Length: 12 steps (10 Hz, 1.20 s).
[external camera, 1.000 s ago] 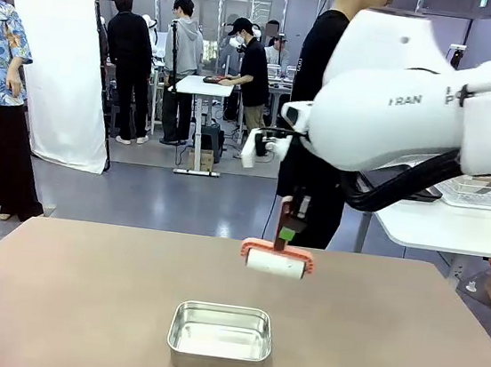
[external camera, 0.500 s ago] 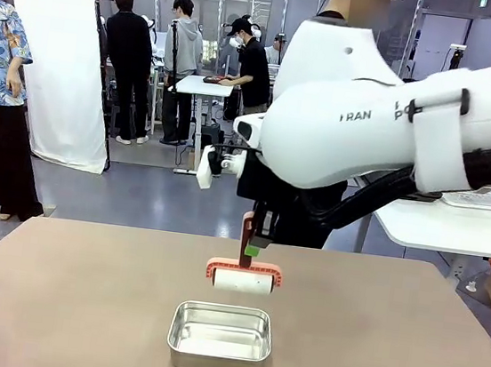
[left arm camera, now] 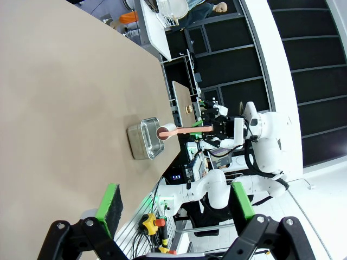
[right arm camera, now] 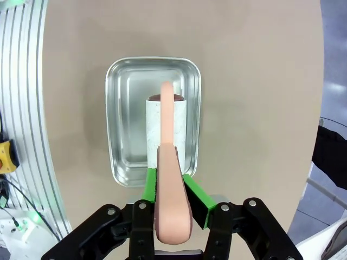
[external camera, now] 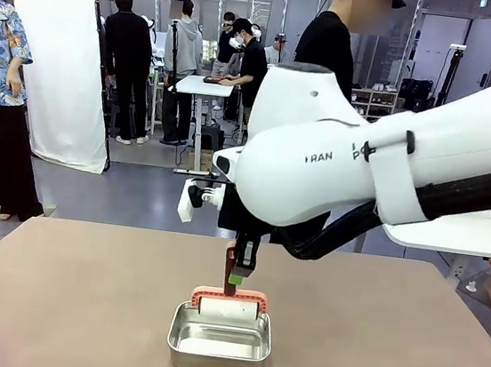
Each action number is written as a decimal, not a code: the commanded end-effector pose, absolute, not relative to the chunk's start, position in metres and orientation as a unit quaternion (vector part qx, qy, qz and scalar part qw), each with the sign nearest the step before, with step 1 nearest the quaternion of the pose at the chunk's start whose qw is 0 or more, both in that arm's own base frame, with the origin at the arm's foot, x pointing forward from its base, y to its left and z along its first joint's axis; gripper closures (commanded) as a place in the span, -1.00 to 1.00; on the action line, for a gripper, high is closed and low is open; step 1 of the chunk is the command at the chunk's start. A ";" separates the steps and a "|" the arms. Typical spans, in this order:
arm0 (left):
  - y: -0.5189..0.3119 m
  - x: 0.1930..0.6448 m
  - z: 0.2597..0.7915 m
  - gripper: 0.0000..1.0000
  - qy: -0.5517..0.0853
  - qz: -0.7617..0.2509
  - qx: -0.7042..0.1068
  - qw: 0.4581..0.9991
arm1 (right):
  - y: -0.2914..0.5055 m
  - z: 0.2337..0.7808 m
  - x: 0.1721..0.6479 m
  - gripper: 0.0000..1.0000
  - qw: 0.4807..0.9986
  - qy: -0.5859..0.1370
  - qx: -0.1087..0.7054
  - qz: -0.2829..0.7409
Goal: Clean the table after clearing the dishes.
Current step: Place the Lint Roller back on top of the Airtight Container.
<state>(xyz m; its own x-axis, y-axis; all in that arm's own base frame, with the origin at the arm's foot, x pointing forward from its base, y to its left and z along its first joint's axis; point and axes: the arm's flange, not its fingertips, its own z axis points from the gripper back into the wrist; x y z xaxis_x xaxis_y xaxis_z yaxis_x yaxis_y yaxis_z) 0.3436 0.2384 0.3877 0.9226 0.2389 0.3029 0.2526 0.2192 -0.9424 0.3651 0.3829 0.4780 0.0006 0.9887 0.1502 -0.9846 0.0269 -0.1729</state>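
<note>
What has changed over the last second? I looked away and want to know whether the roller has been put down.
The right gripper, shut on the lint roller by its handle, carried it toward the robot's left and down, from above the far table to just over the steel pan. It has not been let go. The pan stayed put; the left gripper stayed open.

One steel pan (external camera: 219, 339), one lint roller (external camera: 228, 308), one table (external camera: 51, 303)

Only legible text: letters "RAN" are showing in dark print on the white casing of the right arm (external camera: 320, 157), partly cut off by the casing's curve. Nothing else is reading clearly anywhere.
</note>
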 end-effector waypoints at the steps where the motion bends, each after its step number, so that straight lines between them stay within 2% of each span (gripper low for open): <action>1: 0.238 0.340 0.390 -1.00 -0.202 -0.004 -0.625 0.754 | 0.390 0.466 0.369 0.53 0.720 -0.152 -0.001 0.677; 5: 0.238 0.340 0.390 -1.00 -0.202 -0.004 -0.625 0.754 | 0.397 0.434 0.386 0.53 0.735 -0.114 -0.014 0.668; 12: 0.238 0.340 0.390 -1.00 -0.202 -0.004 -0.625 0.754 | 0.387 0.399 0.404 0.53 0.722 -0.113 0.013 0.683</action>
